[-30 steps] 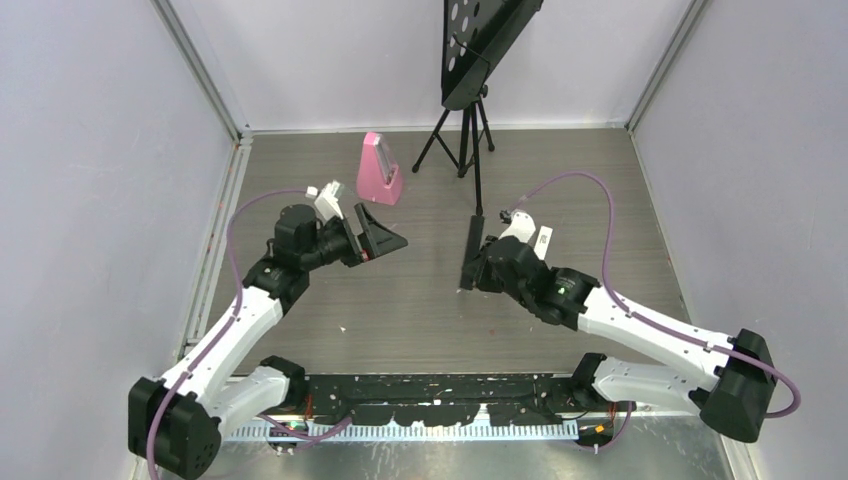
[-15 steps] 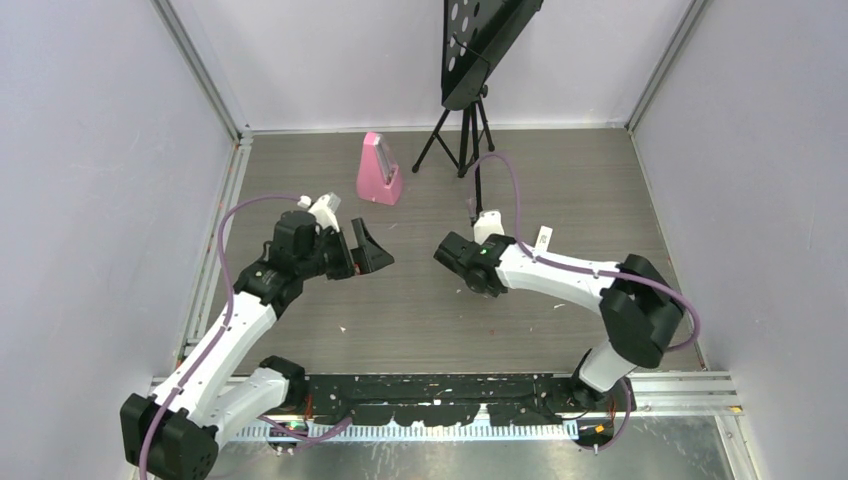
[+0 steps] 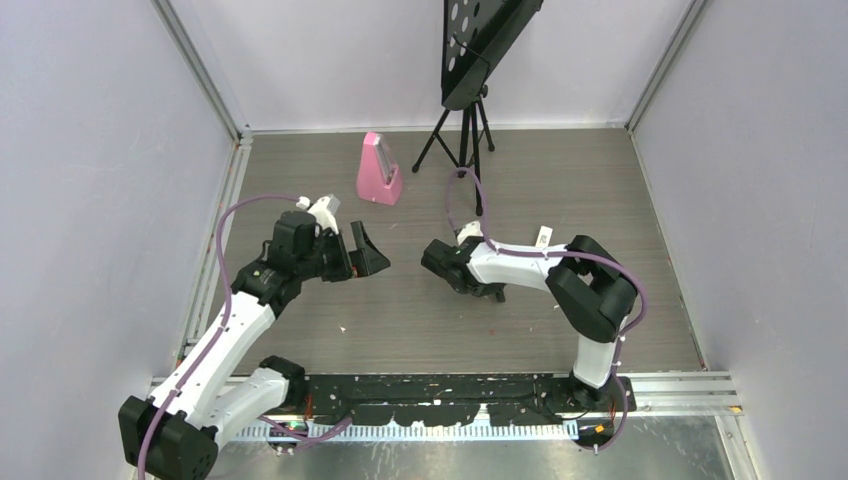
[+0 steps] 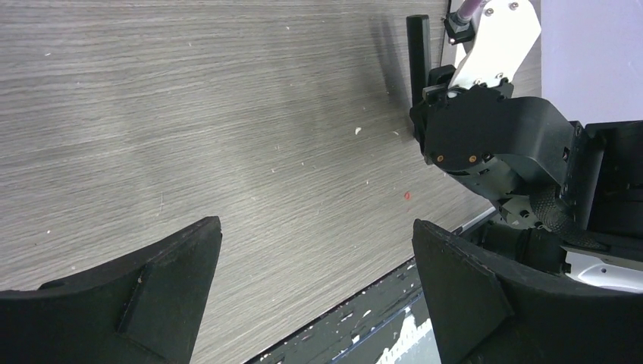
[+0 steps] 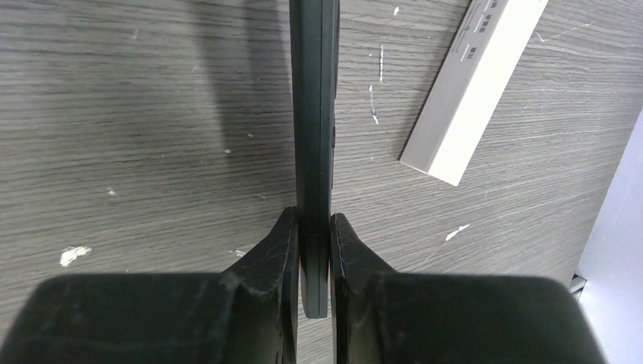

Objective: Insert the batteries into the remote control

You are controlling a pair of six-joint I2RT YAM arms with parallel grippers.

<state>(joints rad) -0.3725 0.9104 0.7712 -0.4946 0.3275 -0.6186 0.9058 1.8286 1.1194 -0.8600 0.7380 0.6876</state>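
Top external: fixed high, above and behind the arm bases. It faces down and forward over the whole table point(image 3: 400, 320) to its far edge and the back wall. Farthest, widest view.

Left wrist: low over the table, looking past the left gripper point(image 4: 317, 227) toward the table's near edge. It catches the right gripper point(image 4: 421, 127), also in the top view, and the remote control point(image 4: 418, 45).

Right wrist: nearest of all, sighting along its own fingers point(image 5: 277, 258) onto the table. Shares the remote control with the left wrist view, and the white box point(image 5: 470, 83) with the top view.
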